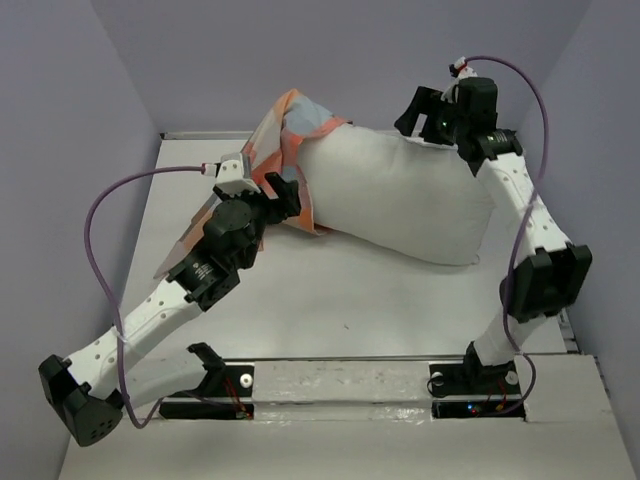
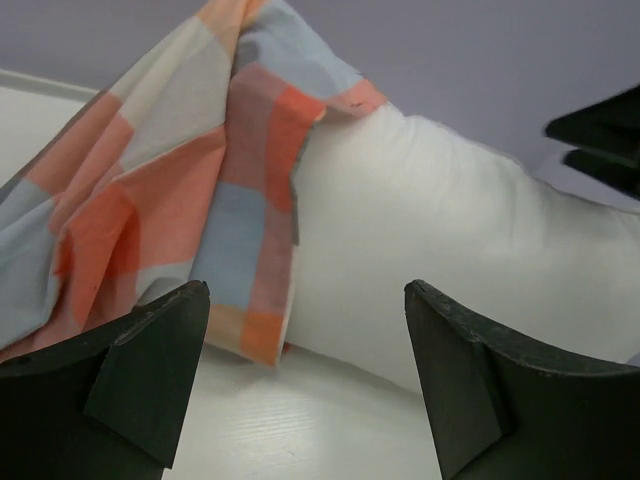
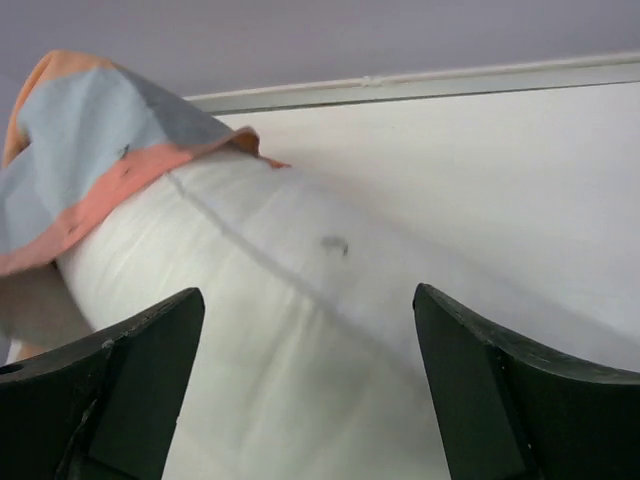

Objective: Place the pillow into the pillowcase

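The plump white pillow [image 1: 400,195] lies across the back of the table. The orange, light-blue and grey checked pillowcase [image 1: 288,125] is draped over its left end and bunched up there; most of the pillow is bare. My left gripper [image 1: 284,194] is open at the pillowcase's lower edge, with nothing between its fingers [image 2: 150,370]. In the left wrist view the pillowcase [image 2: 170,190] hangs left of the pillow [image 2: 430,230]. My right gripper [image 1: 418,116] is open just above the pillow's far top edge. Its wrist view looks along the pillow [image 3: 300,320] to the pillowcase [image 3: 100,140].
The white table [image 1: 320,290] is enclosed by purple walls on three sides, with a raised rail [image 1: 200,133] along its back edge. Both arm bases sit on a strip [image 1: 340,380] at the near edge. A purple cable [image 1: 100,210] loops out from the left arm.
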